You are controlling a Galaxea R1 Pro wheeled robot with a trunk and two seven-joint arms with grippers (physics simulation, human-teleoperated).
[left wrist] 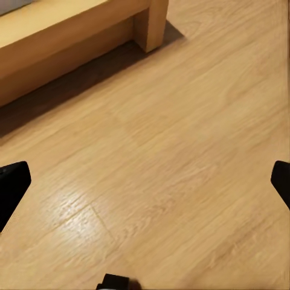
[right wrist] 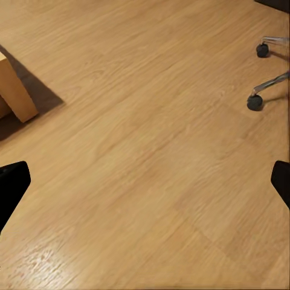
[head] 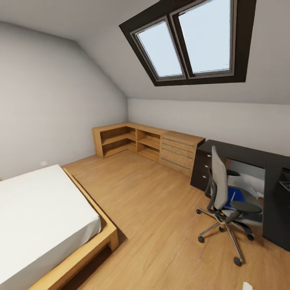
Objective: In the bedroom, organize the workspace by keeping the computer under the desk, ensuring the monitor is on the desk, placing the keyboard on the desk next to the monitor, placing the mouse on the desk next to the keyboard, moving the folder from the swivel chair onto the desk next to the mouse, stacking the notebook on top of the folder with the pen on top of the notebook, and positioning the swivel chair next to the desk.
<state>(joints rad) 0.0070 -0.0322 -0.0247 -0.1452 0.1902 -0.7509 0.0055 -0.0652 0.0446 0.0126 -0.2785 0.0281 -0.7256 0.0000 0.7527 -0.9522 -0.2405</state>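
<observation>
Ahead, folder [head: 238, 196] half hidden behind swivel chair [head: 220, 189]; both grippers' fingers [left wrist: 13, 187] [right wrist: 13, 188] spread, empty.

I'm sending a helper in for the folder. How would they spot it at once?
Find the black desk along the right wall. The grey swivel chair stands before it, and the folder lies on its seat: flat and bright blue, the only blue thing there.

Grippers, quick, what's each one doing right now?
Left gripper: open, holding nothing, over bare floor.
Right gripper: open, holding nothing, over bare floor.
</observation>
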